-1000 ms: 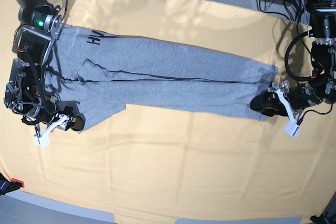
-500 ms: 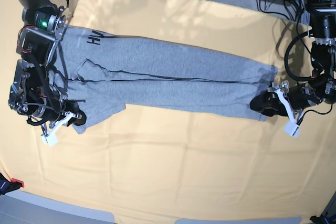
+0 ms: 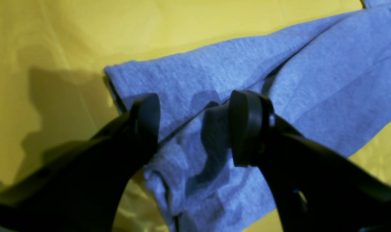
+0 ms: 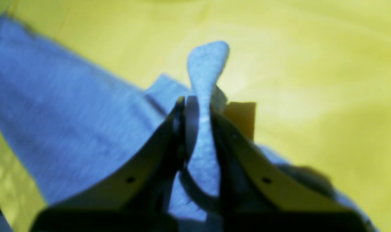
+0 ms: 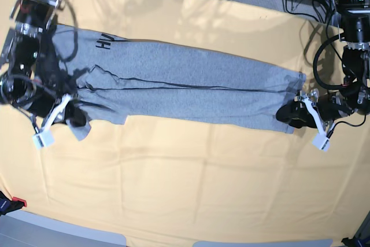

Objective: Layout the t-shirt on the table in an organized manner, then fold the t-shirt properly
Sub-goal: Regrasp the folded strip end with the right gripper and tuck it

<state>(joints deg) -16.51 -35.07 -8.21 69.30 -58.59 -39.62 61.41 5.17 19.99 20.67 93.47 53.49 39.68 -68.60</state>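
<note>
In the base view, at the left edge of the table point(image 5: 185, 195), the right gripper point(image 5: 65, 110) is seen closed on a corner of the t-shirt point(image 5: 191, 93); the right wrist view confirms it, a raised tongue of grey fabric being pinched tight between the jaws and standing up above the fingertips. The t-shirt is spread as a long narrow band across the far half of the table, from the left edge almost to the right edge, already doubled lengthwise, with a dark seam line along its middle and black lettering point(image 5: 104, 41) showing near its far left corner. At the right end of the band, the left gripper point(image 5: 300, 114) is set over the near corner of the cloth with its jaws wide apart; in the left wrist view the two dark fingers point(image 3: 243, 129) straddle the layered hem, and nothing is held between them. The step in hand is judged to be the lifting and carrying of the cloth's left end toward the back by the right gripper alone, and it is still under way. For the next move, the held cloth would need to be carried on to the back and laid there by the right gripper alone, with the left gripper kept where it is and the band kept taut and square; an uneven lift could let the layers slip apart.
</note>
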